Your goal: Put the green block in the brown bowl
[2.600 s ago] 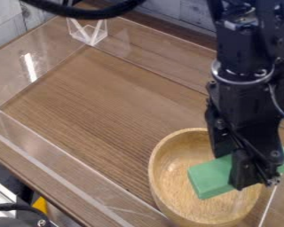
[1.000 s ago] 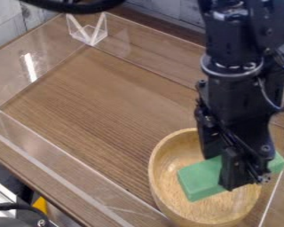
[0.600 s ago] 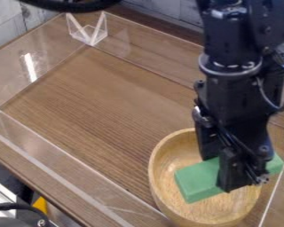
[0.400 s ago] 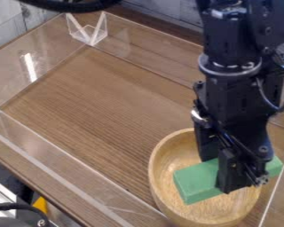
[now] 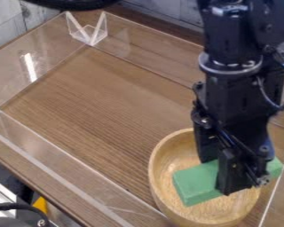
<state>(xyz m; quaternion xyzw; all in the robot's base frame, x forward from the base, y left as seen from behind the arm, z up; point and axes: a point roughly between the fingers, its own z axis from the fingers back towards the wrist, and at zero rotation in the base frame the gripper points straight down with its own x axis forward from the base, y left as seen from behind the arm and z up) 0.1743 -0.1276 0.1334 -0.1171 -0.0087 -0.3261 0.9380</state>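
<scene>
Green block (image 5: 201,181), half hidden, is clamped by end effector (image 5: 237,174) over brown bowl (image 5: 169,152).

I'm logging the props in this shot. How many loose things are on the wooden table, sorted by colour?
Green: 1, the flat matte green block, over the bowl and between the black tool's fingers.
Light brown: 1, the round wooden bowl.
Total: 2

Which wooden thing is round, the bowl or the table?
The brown bowl is the round one, with a thick curved rim. The table is flat with straight grain lines. The green block is held over the bowl.
</scene>
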